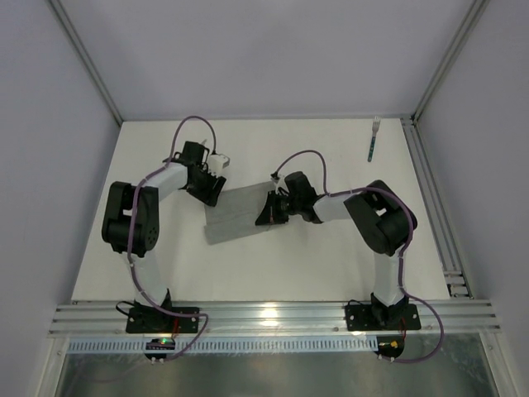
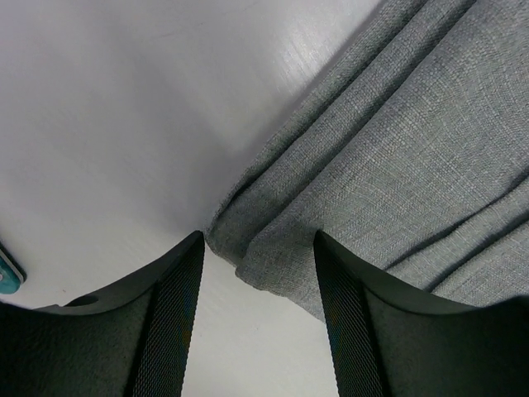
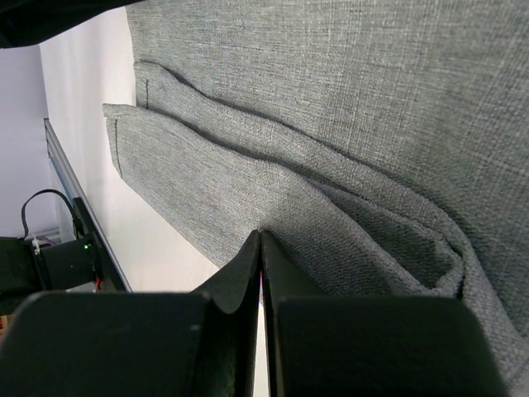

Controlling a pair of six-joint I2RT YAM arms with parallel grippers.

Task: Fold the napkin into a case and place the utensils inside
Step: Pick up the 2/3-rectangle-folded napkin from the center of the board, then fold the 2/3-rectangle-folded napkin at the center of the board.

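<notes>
The grey napkin (image 1: 240, 213) lies folded into a narrow layered strip in the middle of the table. My left gripper (image 1: 213, 180) stands open at the strip's far left corner. In the left wrist view that gripper (image 2: 258, 240) has the napkin (image 2: 397, 157) corner between its fingers, and the right one touches the cloth. My right gripper (image 1: 269, 210) sits over the strip's right end. In the right wrist view it (image 3: 261, 233) is shut, with its tips against a fold of the napkin (image 3: 331, 107) and no cloth visible between them. The fork (image 1: 374, 139), one of the utensils, lies far back on the right.
An aluminium rail (image 1: 430, 190) runs along the table's right edge and another (image 1: 273, 316) along the near edge by the arm bases. A small teal object (image 2: 7, 277) shows at the left edge of the left wrist view.
</notes>
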